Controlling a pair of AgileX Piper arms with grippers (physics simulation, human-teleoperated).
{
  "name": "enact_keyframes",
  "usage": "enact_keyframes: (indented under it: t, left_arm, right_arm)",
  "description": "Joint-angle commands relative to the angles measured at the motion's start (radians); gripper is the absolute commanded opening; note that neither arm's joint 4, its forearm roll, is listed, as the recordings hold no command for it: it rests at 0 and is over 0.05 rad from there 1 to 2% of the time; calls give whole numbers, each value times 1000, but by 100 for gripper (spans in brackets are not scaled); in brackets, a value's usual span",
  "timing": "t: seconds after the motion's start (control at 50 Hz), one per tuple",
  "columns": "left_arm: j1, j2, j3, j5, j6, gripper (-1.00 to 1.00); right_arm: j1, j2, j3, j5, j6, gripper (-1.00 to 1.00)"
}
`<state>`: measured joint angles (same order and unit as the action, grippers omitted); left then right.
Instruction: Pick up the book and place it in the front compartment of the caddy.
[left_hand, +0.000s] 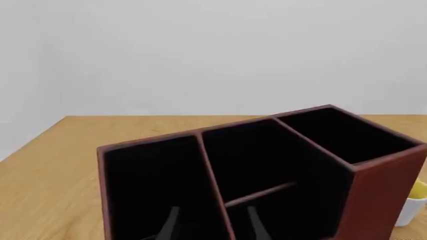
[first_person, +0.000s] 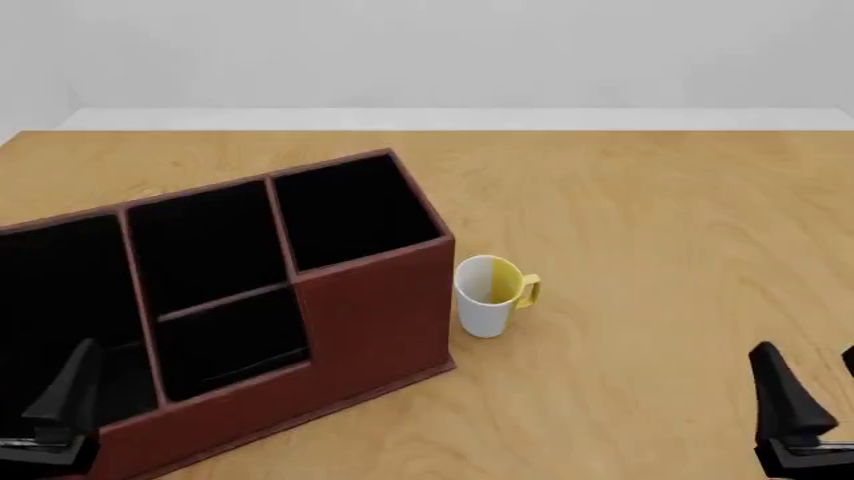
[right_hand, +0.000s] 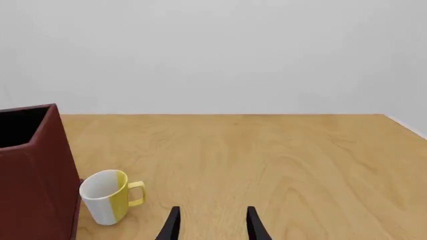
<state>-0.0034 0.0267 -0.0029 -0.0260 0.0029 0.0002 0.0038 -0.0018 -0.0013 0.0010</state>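
The book is not showing in any view. It is dark, and so is the caddy (first_person: 374, 320) lining, so whether it is lying inside a cell or off camera cannot be told.

The front compartment (first_person: 200, 245), judged to be the full-height cell of the middle section, is showing only black. A lower-walled cell is sitting just beside it behind a thin divider. The mug (first_person: 483, 297) is standing near the caddy's end wall on the table (first_person: 641, 250).

The left gripper (left_hand: 213, 227) is hanging over the caddy's near edge, fingers spread and gripping nothing. In its wrist view the fingers are straddling a divider. The right gripper (right_hand: 213, 225) is hanging over bare table, well apart from the mug, fingers likewise spread and empty.

Hazards, as judged from this position:

- Search failure. With the book not located, any reach is proceeding blind, and a dark cover on black lining is giving little contrast.
- Caddy strike. A left-arm descent from here is risking a fingertip on a divider or rim, shoving the caddy.
- Wrong cell. Adjacent cells are looking alike, so a release slightly off centre is risking the lower-walled cell.
- Mug knock. A right-arm sweep toward the caddy is risking tipping the mug.
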Motion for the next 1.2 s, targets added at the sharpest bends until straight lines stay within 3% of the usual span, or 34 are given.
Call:
enact_keyframes:
  t: [0.02, 0.16, 0.2, 0.26, 0.36, 0.38, 0.5, 0.6, 0.66, 0.7, 0.74, 0.88, 0.9, 0.94, 1.04, 1.2]
  left_arm:
    - [-29, -26, -9, 15, -2, 100]
    - [-56, -26, -32, -2, 17, 100]
    - [-103, -22, -67, 43, 5, 100]
    - [-162, -8, -112, 40, 114, 100]
    - [-275, 154, -211, 5, 153, 100]
    - [-325, 184, -235, 9, 188, 100]
    - [-509, 274, -380, 151, 216, 100]
    - [-565, 353, -443, 217, 266, 100]
    - [-607, 383, -504, 274, 220, 100]
    - [-632, 389, -546, 318, 256, 100]
    - [-669, 420, -592, 371, 239, 100]
    - [-725, 490, -654, 453, 299, 100]
    - [-748, 490, -661, 470, 324, 100]
    - [-815, 521, -683, 523, 311, 100]
    - [-875, 519, -713, 582, 381, 100]
    - [-994, 557, -762, 710, 394, 100]
  right_arm:
    - [-1, 14, -3, -9, 4, 100]
    - [-1, 21, -3, -16, 3, 100]
    - [-1, 22, -3, -17, 4, 100]
    - [0, 19, -4, -14, 0, 100]
    - [-1, 24, -4, -17, 4, 100]
    - [-1, 25, -3, -19, 4, 100]
    - [0, 20, -5, -14, 2, 100]
    - [-1, 20, -5, -13, 3, 100]
    - [0, 23, -3, -18, 1, 100]
    - [-1, 23, -4, -17, 3, 100]
    - [-1, 23, -5, -16, 4, 100]
    - [-1, 22, -3, -17, 2, 100]
    - [-1, 26, -2, -21, 4, 100]
    - [-1, 23, -5, -16, 4, 100]
    - [0, 24, -3, -20, 2, 100]
    - [0, 26, -2, -22, 2, 100]
